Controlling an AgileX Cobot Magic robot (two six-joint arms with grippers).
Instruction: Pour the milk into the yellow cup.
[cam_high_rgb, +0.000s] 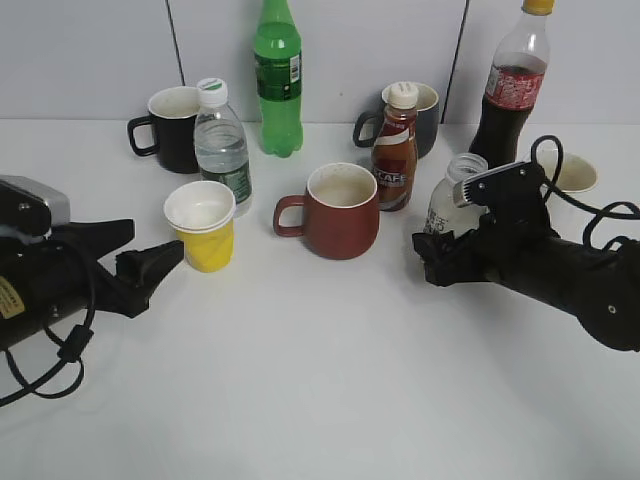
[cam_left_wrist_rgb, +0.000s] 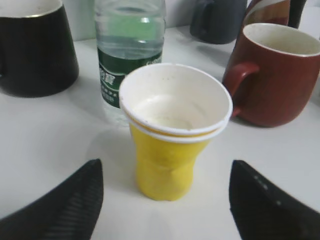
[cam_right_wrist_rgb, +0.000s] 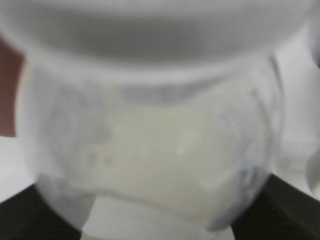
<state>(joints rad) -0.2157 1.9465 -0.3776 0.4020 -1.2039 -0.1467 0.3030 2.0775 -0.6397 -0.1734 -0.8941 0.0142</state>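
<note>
The yellow cup (cam_high_rgb: 205, 240) stands upright at the left with a white, empty-looking inside. In the left wrist view it (cam_left_wrist_rgb: 165, 165) sits just beyond my fingertips. My left gripper (cam_high_rgb: 157, 242) (cam_left_wrist_rgb: 165, 200) is open and empty, low on the table, pointing at the cup. The milk (cam_high_rgb: 452, 195), a clear capless bottle of white liquid, stands upright at the right. It fills the right wrist view (cam_right_wrist_rgb: 150, 140), blurred. My right gripper (cam_high_rgb: 432, 250) (cam_right_wrist_rgb: 152, 220) has a finger on each side of the bottle's base. I cannot tell whether it grips.
A dark red mug (cam_high_rgb: 340, 215) stands between cup and milk. A water bottle (cam_high_rgb: 222, 140) is right behind the yellow cup. Further back are a black mug (cam_high_rgb: 172, 125), green bottle (cam_high_rgb: 277, 80), coffee bottle (cam_high_rgb: 395, 150), grey mug (cam_high_rgb: 425, 115) and cola bottle (cam_high_rgb: 510, 90).
</note>
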